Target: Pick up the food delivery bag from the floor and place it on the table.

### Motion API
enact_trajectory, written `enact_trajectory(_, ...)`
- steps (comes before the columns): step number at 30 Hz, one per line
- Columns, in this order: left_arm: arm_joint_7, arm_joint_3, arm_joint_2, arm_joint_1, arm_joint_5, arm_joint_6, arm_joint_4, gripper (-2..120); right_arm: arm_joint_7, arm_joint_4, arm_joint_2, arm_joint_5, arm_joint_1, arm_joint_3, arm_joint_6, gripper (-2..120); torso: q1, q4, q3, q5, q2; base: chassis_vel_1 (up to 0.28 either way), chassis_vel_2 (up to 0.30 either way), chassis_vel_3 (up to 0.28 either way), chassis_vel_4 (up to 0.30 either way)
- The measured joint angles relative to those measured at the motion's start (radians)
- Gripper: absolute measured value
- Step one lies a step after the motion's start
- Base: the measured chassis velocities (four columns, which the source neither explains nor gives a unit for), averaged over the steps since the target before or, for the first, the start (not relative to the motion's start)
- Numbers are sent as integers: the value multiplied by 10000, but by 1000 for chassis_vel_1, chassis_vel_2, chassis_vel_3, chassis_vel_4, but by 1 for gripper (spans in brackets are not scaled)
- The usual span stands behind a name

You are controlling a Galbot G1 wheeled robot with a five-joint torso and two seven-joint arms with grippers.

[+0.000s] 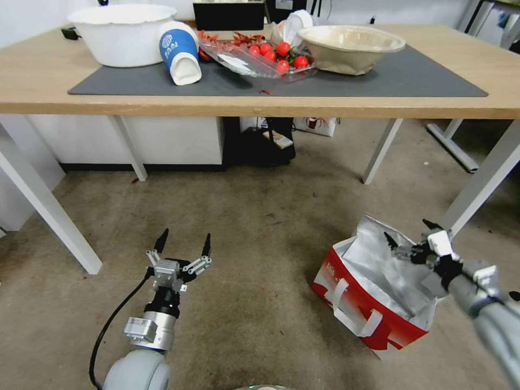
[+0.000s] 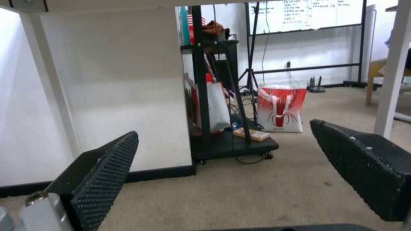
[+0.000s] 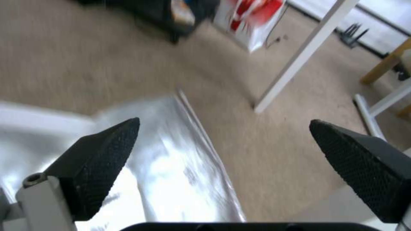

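The food delivery bag [image 1: 374, 309] stands on the beige floor [image 1: 260, 233] at the lower right, red and white, with white strap handles and its top open on the silver foil lining [image 3: 179, 166]. My right gripper [image 1: 407, 230] hangs open over the bag's far rim, one finger above the foil and the other past the edge, with nothing between them [image 3: 224, 123]. My left gripper [image 1: 186, 236] is open and empty, low over bare floor well left of the bag [image 2: 223, 128]. The light-wood table [image 1: 32, 97] with its dark grey mat [image 1: 411, 76] spans the top of the head view.
On the mat are a white bowl [image 1: 122, 32], a tipped blue-and-white cup [image 1: 180, 51], a clear tray of tomatoes [image 1: 271, 57] and a beige bowl [image 1: 349, 47]. White table legs [image 1: 482, 181] stand close behind the bag. A black cart [image 2: 214, 96] and another red-and-white bag [image 2: 280, 109] sit beyond the table.
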Motion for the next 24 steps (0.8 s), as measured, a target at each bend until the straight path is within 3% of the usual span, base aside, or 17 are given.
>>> enact_trajectory(5,-11,-24,-26,-46,-10,-33,107,100,-99,-1145,-840,-41,295,-343,-155,100,1,-3,0,-1,11,0,0,0,0)
enact_trajectory(13,-39,83,-110,-193,19,26,264,100,-587,-2343,-1287,571,456,-661,-181,99,2,-5,-1,-1,20,0,0,0,0)
enact_trajectory(23,-42,154,-169,-224,74,104,288,100,-806,-2748,-1349,1141,600,-1151,-206,71,4,-3,-1,-2,29,0,0,0,0)
enact_trajectory(24,-43,170,-178,-215,92,104,288,100,-812,-2748,-1305,1151,648,-1223,-192,64,4,-3,-1,-2,30,0,0,0,0)
